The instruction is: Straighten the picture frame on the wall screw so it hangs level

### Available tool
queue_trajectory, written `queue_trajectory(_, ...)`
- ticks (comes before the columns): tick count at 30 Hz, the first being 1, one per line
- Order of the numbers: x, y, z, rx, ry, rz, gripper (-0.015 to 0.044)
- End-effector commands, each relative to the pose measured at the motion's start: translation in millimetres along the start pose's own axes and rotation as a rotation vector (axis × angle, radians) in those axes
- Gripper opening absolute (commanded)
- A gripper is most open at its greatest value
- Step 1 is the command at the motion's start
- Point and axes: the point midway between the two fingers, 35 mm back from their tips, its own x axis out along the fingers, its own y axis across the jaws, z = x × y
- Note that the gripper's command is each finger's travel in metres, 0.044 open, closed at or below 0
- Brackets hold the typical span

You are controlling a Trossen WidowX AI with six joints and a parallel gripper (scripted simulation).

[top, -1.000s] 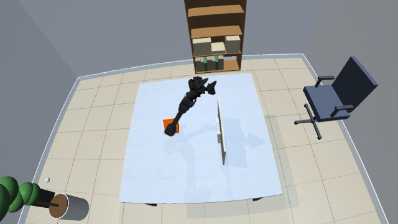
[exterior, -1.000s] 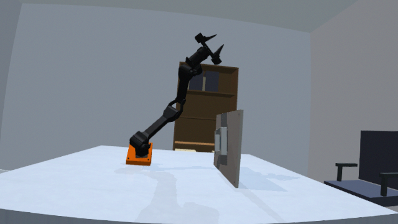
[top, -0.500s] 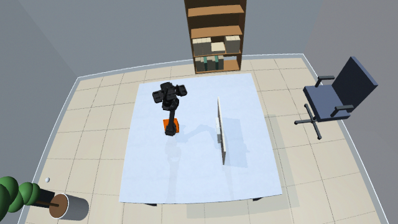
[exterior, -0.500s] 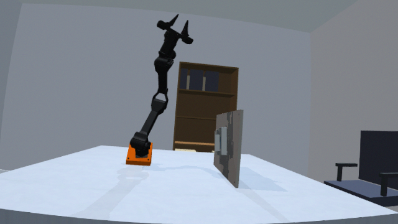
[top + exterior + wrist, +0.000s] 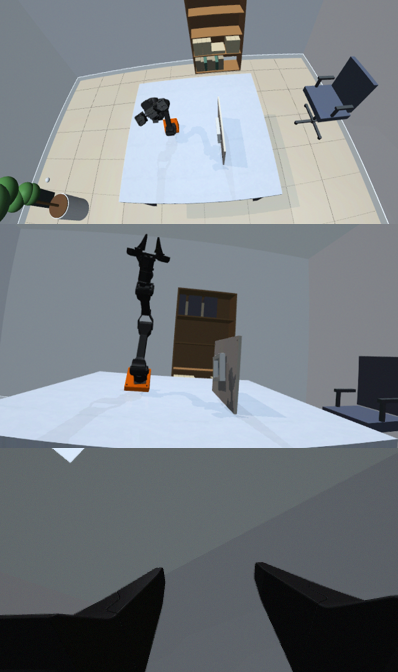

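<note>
The picture frame point(image 5: 217, 126) point(image 5: 222, 367) is a small light frame against the left face of the upright wall panel point(image 5: 223, 152) point(image 5: 228, 348). The top and exterior views see it nearly edge-on, so its tilt cannot be judged. The screw and the notched strip are hidden. My gripper point(image 5: 152, 237) point(image 5: 209, 572) is open and empty, with its fingers pointing up. It is high above the arm's base, well to the left of the frame and above it, touching nothing. The wrist view shows only walls and ceiling between the fingertips, not the frame.
The panel stands on the pale table point(image 5: 193, 183) point(image 5: 174, 423), right of the orange arm base point(image 5: 175, 122) point(image 5: 137, 387). A bookcase point(image 5: 217, 31) point(image 5: 203, 330) stands behind the table. A chair point(image 5: 326, 99) is at the right, and a potted plant point(image 5: 73, 206) at the lower left.
</note>
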Motion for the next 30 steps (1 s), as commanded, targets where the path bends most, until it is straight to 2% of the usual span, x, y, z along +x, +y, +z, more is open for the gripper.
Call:
queue_trajectory(1, -14.9, -59.3, -33.3, 0.142, 0.066, -0.138, 0.026)
queue_trajectory(8, -61.2, -136.1, -112.5, 0.458, 0.208, -0.374, 0.026)
queue_trajectory(14, -113.6, -151.0, -198.4, 0.747, 0.386, -0.539, 0.026)
queue_trajectory(18, -151.2, -130.5, -251.9, 0.932, 0.535, -0.613, 0.026)
queue_trajectory(23, -197.5, -76.9, -300.1, 1.142, 0.746, -0.651, 0.026)
queue_trajectory(30, -259.1, 25.8, -318.3, 1.381, 1.066, -0.589, 0.026)
